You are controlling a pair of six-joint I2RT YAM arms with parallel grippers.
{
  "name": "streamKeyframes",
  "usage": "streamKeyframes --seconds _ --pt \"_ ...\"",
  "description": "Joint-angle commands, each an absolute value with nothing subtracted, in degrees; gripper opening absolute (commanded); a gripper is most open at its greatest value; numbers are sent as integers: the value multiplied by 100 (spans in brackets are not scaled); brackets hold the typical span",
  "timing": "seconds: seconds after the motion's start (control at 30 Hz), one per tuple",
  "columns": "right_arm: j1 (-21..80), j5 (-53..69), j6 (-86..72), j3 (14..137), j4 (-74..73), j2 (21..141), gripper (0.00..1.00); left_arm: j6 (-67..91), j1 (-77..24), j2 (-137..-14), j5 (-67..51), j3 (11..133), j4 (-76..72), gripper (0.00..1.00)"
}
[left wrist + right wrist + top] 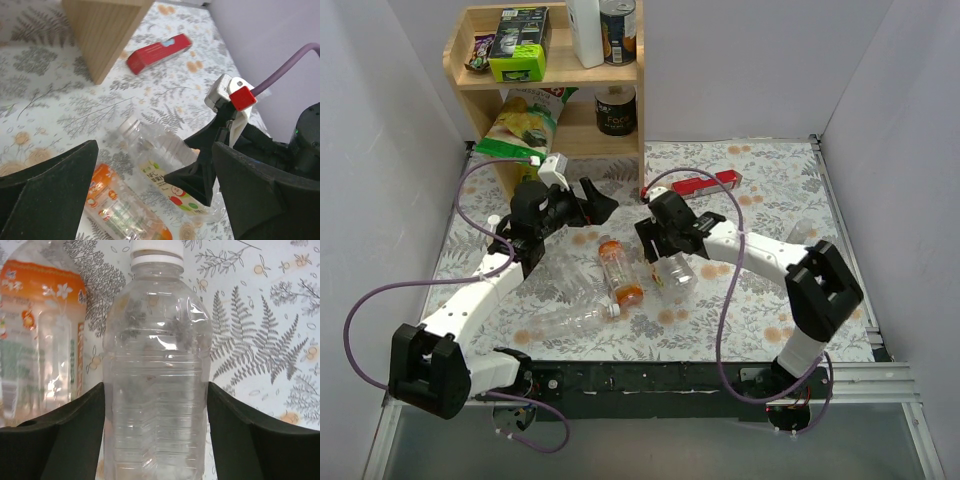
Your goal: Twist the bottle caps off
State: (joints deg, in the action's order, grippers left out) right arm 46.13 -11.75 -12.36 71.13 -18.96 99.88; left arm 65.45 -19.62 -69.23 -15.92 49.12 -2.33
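clear bottle (155, 390) being lifted, cap (156, 246) toward shelf (105, 35)

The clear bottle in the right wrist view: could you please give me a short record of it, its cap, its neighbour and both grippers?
clear bottle: being lifted off the table, between the right gripper's fingers
cap: white, on the clear bottle's neck, not yet unscrewed
orange bottle: lying beside the clear bottle, on its left in this view
right gripper: fingers against both sides of the clear bottle's body
left gripper: open, above the bottles, holding nothing
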Motion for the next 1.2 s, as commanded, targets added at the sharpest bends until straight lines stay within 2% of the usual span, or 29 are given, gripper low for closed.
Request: streamKeyframes --seconds 0.0,0.1,0.17,0.33,0.4,0.63,0.9,1.17 --pt "4378 -837 -1537 6699 -1662 8738 37 6486 -1951 -6434 -2503 4738 -947 98" --pt "4027 -441 -1784 6224 -1135 7877 35 6635 -1951 -6346 -3075 4650 -1334 98" --pt "3877 -404 -2038 5942 -845 7279 27 6776 -1951 -6337 -3356 4571 -1511 98" --pt "3823 -940 -2478 5503 -63 6322 25 7277 -2178 -6512 -3490 4588 -1723 98" --pt "3832 -967 -2812 5265 620 6197 25 7234 -2381 -6548 -3271 4562 -1592 98" --pt "4122 -1660 -3252 4948 1633 6082 22 7023 -3251 -6688 -2567 4553 -1406 98" --pt "4447 -2153 -3287 4922 1933 6214 22 6803 -3603 -6969 -1592 4667 -1021 98" --pt "4632 -2434 -3340 4896 1986 6337 22 7058 -3726 -7198 -2011 4702 -1563 98"
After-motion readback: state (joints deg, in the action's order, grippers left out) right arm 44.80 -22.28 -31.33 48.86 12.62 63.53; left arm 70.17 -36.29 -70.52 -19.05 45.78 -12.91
